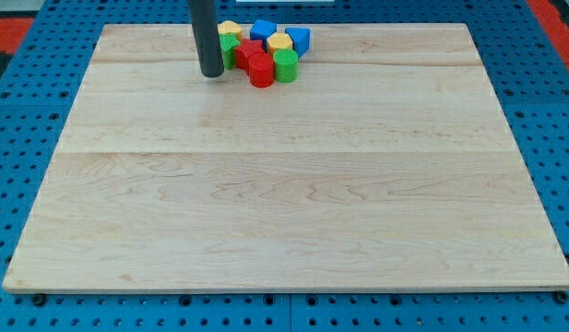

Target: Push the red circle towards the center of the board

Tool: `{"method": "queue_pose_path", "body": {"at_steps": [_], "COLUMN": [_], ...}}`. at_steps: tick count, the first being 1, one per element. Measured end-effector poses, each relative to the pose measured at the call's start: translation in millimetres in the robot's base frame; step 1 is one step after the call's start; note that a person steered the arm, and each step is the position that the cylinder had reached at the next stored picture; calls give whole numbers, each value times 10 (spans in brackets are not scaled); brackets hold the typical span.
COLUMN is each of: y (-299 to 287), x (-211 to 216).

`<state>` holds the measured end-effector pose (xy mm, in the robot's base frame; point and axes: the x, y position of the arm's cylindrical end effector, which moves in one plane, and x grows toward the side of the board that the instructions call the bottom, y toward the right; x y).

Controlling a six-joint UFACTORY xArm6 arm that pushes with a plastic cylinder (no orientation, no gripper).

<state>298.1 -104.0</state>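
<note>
The red circle [261, 72] sits at the near edge of a tight cluster of blocks at the view's top, left of centre. My tip [211, 73] rests on the wooden board [284, 184] just to the left of the cluster, about a block's width left of the red circle. Another red block [248, 52] lies just behind the red circle. A green cylinder [285, 65] touches the red circle on its right. A green block [230, 46] sits right beside my rod.
Two yellow blocks [231, 29] [280, 42] and two blue blocks [263, 29] [299, 39] make up the back of the cluster near the board's top edge. A blue pegboard [26, 138] surrounds the board.
</note>
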Motion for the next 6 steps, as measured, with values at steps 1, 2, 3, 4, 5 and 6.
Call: {"method": "queue_pose_path", "body": {"at_steps": [1,2,3,4,5,6], "y": [-2,-3,-299,-265,49,631], "x": [3,59,381,603,650,682]}}
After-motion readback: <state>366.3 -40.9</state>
